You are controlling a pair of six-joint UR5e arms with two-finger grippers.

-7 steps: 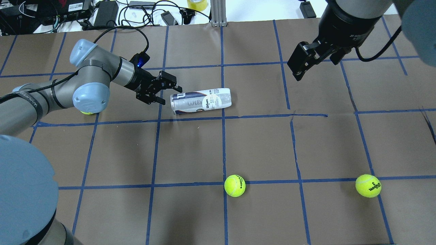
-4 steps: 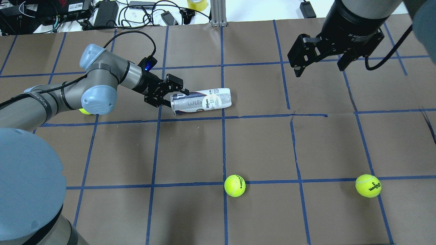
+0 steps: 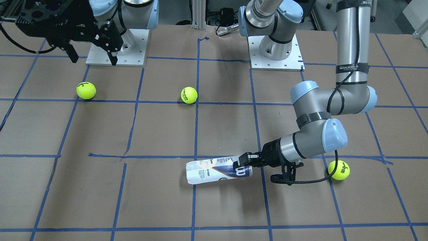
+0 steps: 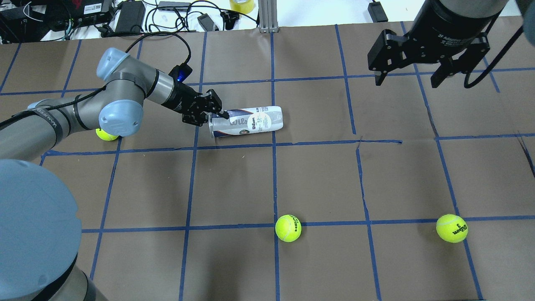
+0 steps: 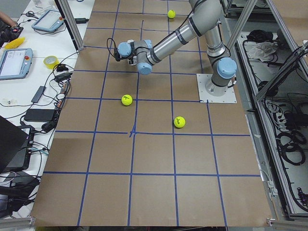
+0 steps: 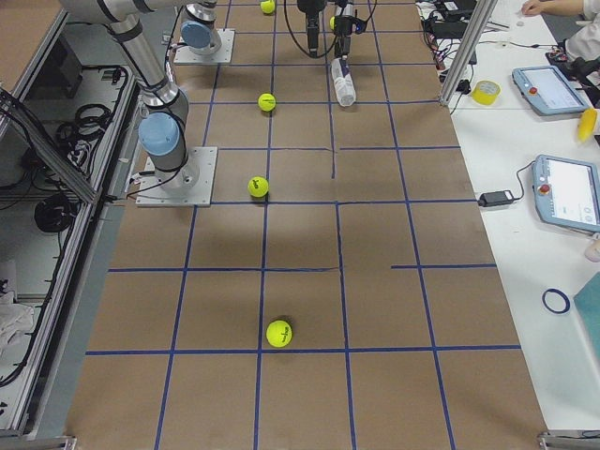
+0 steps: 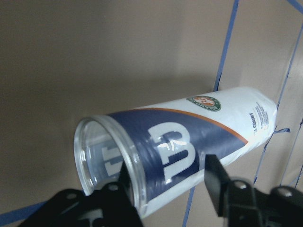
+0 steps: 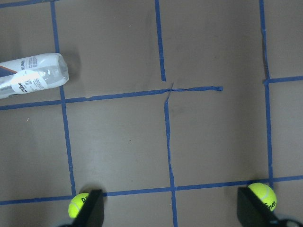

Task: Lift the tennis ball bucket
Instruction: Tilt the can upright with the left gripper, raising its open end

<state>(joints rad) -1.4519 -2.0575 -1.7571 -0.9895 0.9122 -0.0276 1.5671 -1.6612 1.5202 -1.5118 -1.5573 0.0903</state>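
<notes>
Front-facing: tennis ball bucket (image 3: 214, 170), slim clear plastic cylinder with white-and-navy label, lies on side on brown paper-covered counter (image 3: 100, 201). Left tool (image 3: 241, 164) at bucket's open end.

Left wrist: fingers (image 7: 215, 182) part-spread, straddling rim wall, one seemingly inside mouth, other outside; firm clamp not evident. Bucket empty, lidless.

Risk: thin wall may flex under one-sided rim pinch; long body could lever down, slip out or roll off.

Overhead: right tool (image 4: 407, 81) spread wide, empty, well apart from bucket.

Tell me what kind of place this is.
Likely a robotics lab: a table with a taped blue grid, teach pendants on the side bench, and loose cables behind.
</notes>
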